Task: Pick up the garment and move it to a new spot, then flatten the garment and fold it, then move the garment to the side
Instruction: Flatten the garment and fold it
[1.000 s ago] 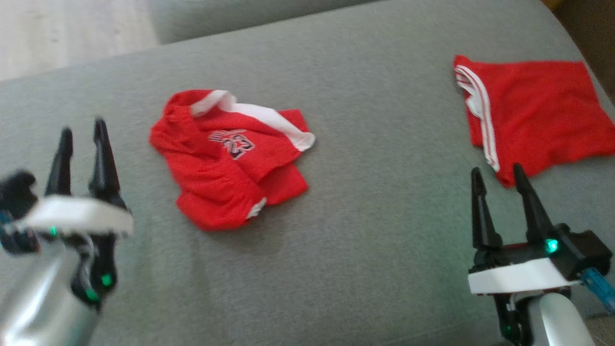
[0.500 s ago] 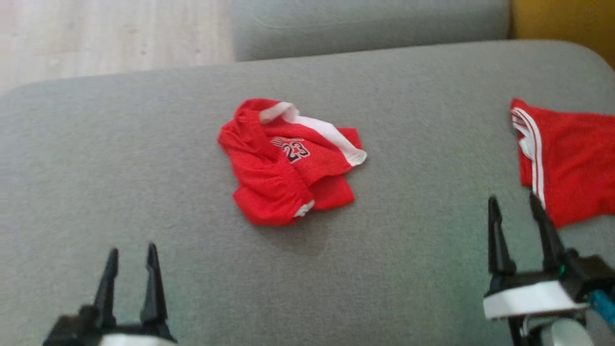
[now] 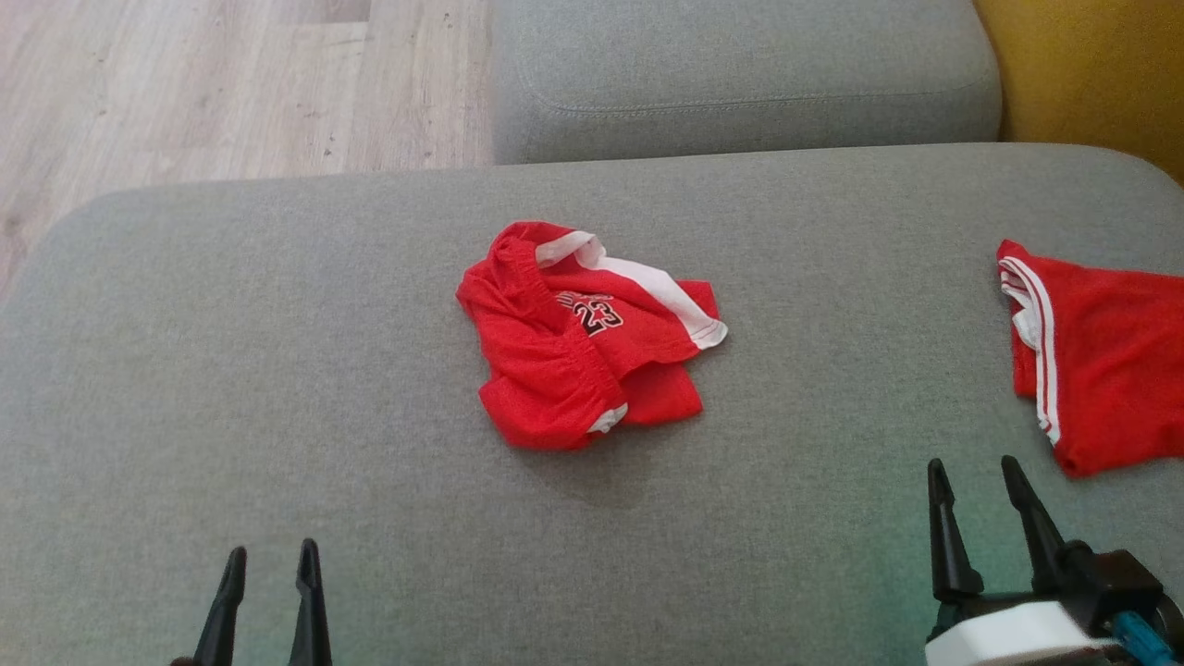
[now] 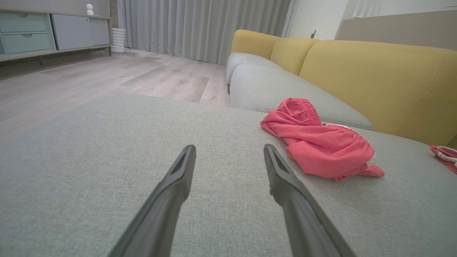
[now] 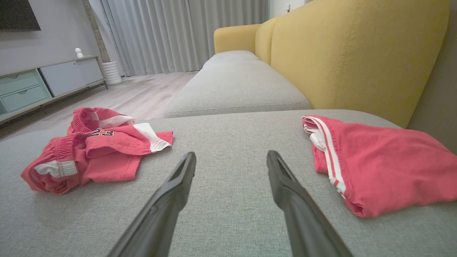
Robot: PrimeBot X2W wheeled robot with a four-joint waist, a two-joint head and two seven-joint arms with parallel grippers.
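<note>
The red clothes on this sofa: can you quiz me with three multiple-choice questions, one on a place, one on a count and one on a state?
1. Where does the crumpled garment lie?
A. On a chair.
B. Midway across the grey cushion.
C. Between a gripper's fingers.

2. How many red garments lie on that cushion?
A. One.
B. Two.
C. Three.

3. How are the left gripper and the right gripper?
A. Both open and empty.
B. Both shut on cloth.
C. One open, one shut.

Answers:
1 B: the head view shows it on grey fabric, apart from both grippers.
2 B: there is the crumpled one plus a folded garment at the cushion's right.
3 A: each wrist view shows a gap between the fingers, with nothing held.
</note>
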